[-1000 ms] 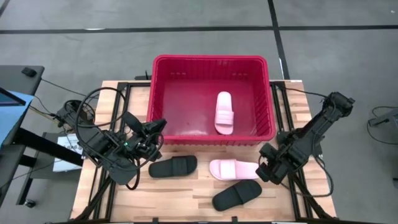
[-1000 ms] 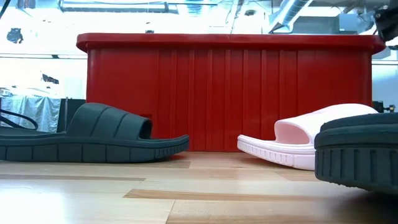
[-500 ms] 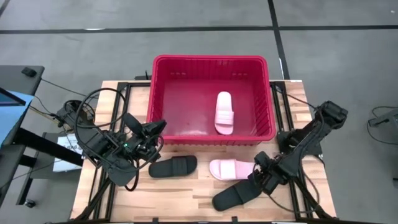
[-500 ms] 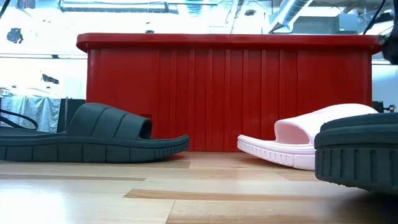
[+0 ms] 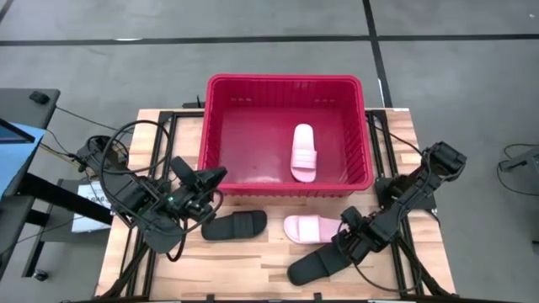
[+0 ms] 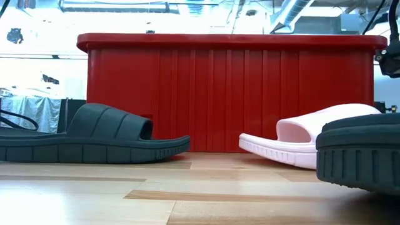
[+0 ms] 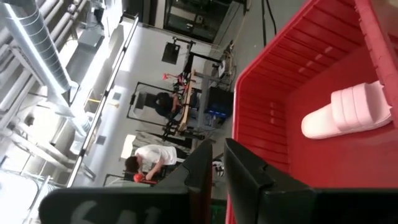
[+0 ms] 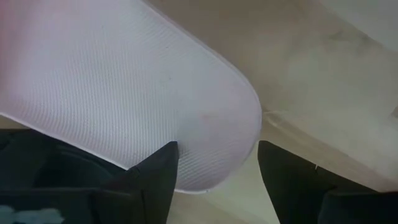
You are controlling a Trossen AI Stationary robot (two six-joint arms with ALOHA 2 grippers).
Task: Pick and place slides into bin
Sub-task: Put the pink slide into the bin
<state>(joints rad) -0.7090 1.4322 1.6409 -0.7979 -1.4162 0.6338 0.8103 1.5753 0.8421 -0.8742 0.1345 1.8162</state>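
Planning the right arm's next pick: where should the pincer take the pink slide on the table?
Grip the pink slide at its flat heel end, approaching from the right, where the right pincer already hangs open; that thin sole edge fits between the fingers.

wooden table (image 5: 253,261) sat on grey floor (image 5: 126,67); 1 person in white shirt (image 7: 149,158) bent over beyond, ceiling ducts (image 7: 37,56) overhead.

A workshop-like lab — exposed ceiling ducts (image 7: 37,56), metal racks (image 7: 186,87), concrete floor (image 5: 126,50).
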